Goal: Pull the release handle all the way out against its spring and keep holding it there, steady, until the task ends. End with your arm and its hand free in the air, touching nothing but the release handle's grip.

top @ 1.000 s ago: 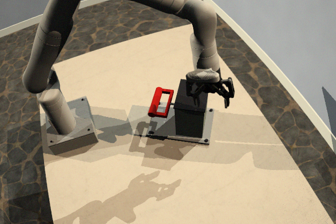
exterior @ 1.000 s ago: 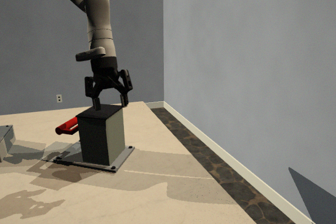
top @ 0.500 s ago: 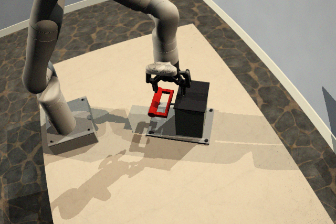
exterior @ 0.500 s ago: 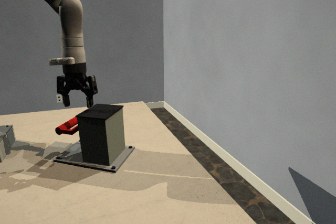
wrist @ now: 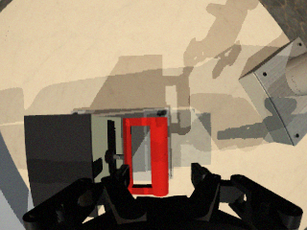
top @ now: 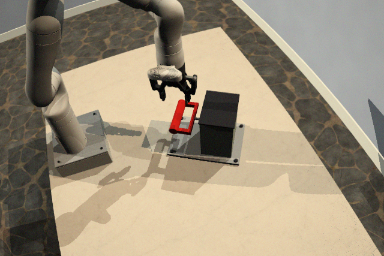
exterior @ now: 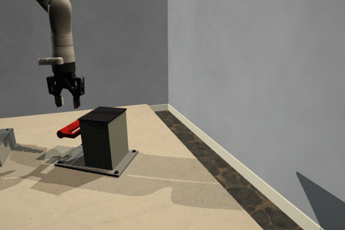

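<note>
The red release handle (top: 181,116) is a rectangular loop sticking out of the side of a black box (top: 218,123) that is bolted to a grey plate (top: 213,156). It also shows in the exterior view (exterior: 68,131) and in the wrist view (wrist: 148,156). My gripper (top: 175,98) hangs in the air above the handle, pointing down, well clear of it in the exterior view (exterior: 67,103). The fingers are partly open with nothing between them. In the wrist view the handle lies below and between the fingers.
The black box (exterior: 104,137) stands right beside the handle and rises higher than it. My arm's grey base block (top: 81,144) sits on the table to the left. Walls border the floor at the right.
</note>
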Robot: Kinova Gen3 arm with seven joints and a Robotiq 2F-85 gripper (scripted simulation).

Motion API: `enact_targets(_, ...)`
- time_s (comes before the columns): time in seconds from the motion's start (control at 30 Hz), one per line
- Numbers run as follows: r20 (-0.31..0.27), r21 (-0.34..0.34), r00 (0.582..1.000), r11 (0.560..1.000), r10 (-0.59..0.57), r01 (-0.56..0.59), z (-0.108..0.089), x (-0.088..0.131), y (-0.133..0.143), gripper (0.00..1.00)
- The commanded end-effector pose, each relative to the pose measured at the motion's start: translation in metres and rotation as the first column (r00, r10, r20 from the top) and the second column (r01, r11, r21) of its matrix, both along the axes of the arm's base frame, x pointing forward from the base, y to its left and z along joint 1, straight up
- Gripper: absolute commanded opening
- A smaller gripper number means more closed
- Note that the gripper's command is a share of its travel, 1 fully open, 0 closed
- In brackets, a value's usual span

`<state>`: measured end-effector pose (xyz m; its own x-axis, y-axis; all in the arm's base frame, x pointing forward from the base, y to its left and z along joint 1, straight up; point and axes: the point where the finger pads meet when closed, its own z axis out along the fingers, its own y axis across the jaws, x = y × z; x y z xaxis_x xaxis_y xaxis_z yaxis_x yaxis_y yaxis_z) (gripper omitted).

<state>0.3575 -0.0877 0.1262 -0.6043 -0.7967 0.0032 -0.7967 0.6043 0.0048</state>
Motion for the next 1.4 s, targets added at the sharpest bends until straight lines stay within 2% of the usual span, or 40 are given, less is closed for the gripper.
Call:
enact_targets(0.0, 0.003, -0.001, 1.0, 1.0, 0.0, 0.0, 0.0012, 0.0006, -0.0004, 0.0)
enact_targets(1.27, 0.003, -0.001, 1.0, 1.0, 0.0, 0.0, 0.0012, 0.0006, -0.0004, 0.0)
enact_targets(1.3, 0.003, -0.001, 1.0, 1.0, 0.0, 0.0, 0.0012, 0.0006, -0.0004, 0.55)
enact_targets(1.37, 0.003, -0.001, 1.0, 1.0, 0.0, 0.0, 0.0012, 0.0006, -0.0004, 0.55)
